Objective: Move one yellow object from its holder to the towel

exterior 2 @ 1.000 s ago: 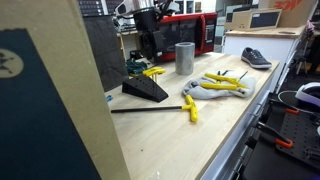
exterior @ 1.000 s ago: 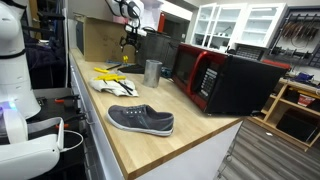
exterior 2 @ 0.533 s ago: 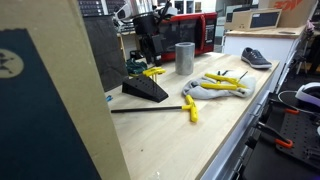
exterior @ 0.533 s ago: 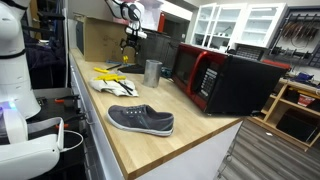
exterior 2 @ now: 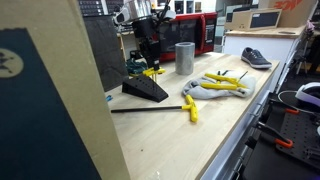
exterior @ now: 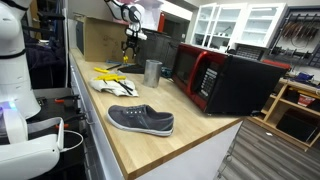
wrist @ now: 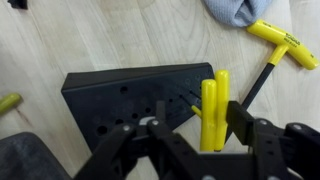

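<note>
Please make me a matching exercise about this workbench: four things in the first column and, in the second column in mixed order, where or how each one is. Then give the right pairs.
Column A
1. shoe
2. black holder
3. towel
4. metal cup

Column B
a. under the gripper, with yellow handles standing in it
b. upright beside the microwave
c. has yellow tools lying on it
d. grey with a pale sole, lying apart from the other things

Pairs: 1-d, 2-a, 3-c, 4-b

The holder [exterior 2: 148, 91] sits beside the towel [exterior 2: 200, 92], cup [exterior 2: 185, 57] behind them.
</note>
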You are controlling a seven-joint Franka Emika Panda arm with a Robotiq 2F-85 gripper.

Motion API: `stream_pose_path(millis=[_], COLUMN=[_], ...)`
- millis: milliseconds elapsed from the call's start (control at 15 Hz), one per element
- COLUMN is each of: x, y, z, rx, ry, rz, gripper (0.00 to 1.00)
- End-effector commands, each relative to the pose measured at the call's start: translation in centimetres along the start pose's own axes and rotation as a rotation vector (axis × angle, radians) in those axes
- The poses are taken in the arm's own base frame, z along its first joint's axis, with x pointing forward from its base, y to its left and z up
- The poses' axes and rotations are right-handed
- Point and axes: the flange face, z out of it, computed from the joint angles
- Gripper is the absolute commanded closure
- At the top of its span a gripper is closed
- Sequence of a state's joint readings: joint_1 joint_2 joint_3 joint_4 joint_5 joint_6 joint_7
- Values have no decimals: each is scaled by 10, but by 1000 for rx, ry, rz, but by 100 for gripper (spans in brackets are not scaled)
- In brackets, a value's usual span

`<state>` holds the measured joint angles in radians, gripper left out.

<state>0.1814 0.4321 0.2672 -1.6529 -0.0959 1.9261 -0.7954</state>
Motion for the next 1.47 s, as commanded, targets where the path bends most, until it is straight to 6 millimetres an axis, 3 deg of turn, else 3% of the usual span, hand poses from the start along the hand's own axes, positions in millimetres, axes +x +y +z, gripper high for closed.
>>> stream_pose_path(millis=[0,267,333,933,1400], x=[5,7,7,-1,-17], y=[4,3,3,-3,-9], z=[-6,-12,-14,-33,-75], rx=[-9,-15,-18,-37,-104], ry=[-2,8,11,53,145], rz=[15,13,11,14,72], gripper=[66,96,99,97,97])
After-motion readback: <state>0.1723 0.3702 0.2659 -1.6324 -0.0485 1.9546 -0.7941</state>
